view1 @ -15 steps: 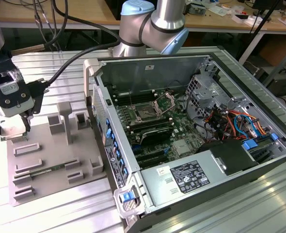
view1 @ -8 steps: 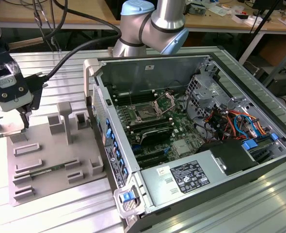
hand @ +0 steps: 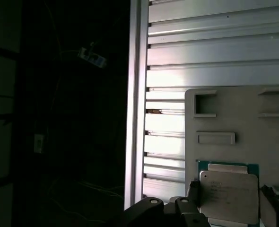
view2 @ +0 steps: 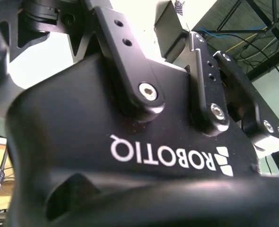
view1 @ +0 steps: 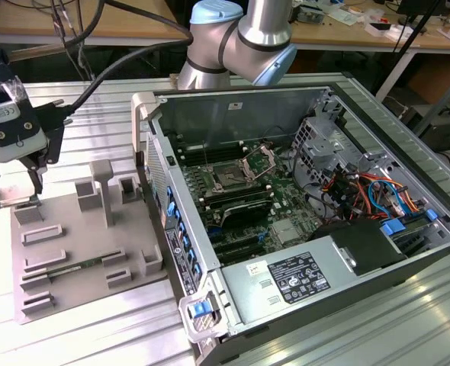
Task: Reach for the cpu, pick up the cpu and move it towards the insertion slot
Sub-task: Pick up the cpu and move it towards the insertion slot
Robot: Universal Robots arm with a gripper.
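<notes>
The cpu (hand: 229, 196) is held flat, metal top up, in the gripper above the edge of the grey tray (hand: 243, 127). It was probably kept in the tray because a shallow pocket fixes its place and squareness, so the tool can come down on it the same way each time. In the first wrist view the tool (hand: 231, 189) straddles the chip, its dark fingers (hand: 191, 191) standing one at each of two opposite edges. I judge the jaws clamped on the cpu, with the cpu lifted off the tray rather than resting on it. Taking it by the edges makes sense, since that would spare the underside and keep the chip level. In the exterior view the tool (view1: 11, 183) hangs over the tray's end at the exterior view's left, on the ribbed worktop (view1: 95, 328), well apart from the open case (view1: 233, 114). Inside the case the slot (view1: 229, 181) has its bracket (view1: 259, 158) swung up, which leaves the dark centre exposed to take a chip from above. The reach looks complete, the pick-up already made.
</notes>
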